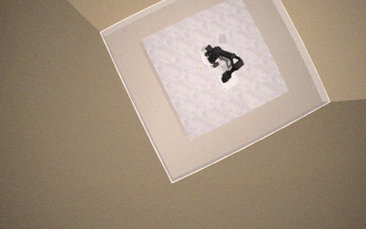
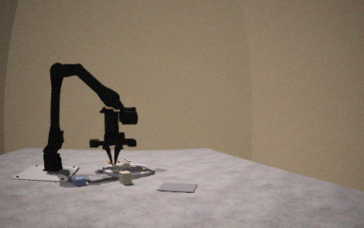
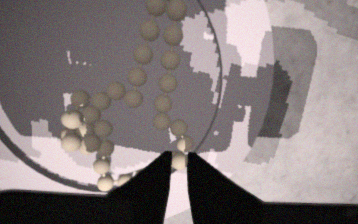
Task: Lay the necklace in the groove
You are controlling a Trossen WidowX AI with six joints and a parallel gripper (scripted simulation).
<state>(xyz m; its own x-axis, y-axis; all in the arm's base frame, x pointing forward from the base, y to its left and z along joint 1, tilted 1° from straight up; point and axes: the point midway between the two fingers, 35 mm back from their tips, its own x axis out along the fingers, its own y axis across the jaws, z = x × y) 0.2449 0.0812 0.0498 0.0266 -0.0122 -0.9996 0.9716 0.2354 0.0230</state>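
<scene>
The round bead board (image 1: 205,60) (image 2: 149,173) (image 3: 40,35) lies under the arm, largely in shadow in the wrist view. The pearl bead necklace (image 2: 126,165) (image 3: 143,53) lies over its inner area: two strands run side by side from the top of the wrist view, and a bunched heap of beads is at left. My gripper (image 2: 115,163) (image 3: 179,159) points down low over the board, its fingers nearly together and shut on a bead of the necklace. The beads just ahead of the fingertips lead into the right strand. The fingers hide part of the lower beads.
A beige block (image 2: 125,177) stands in front of the board. A blue block (image 2: 78,181) lies near the white base plate (image 1: 232,82) (image 2: 31,173). A flat grey pad (image 1: 222,38) (image 2: 176,188) lies to the right in the exterior view. Small orange pieces (image 1: 200,68) lie beyond the board.
</scene>
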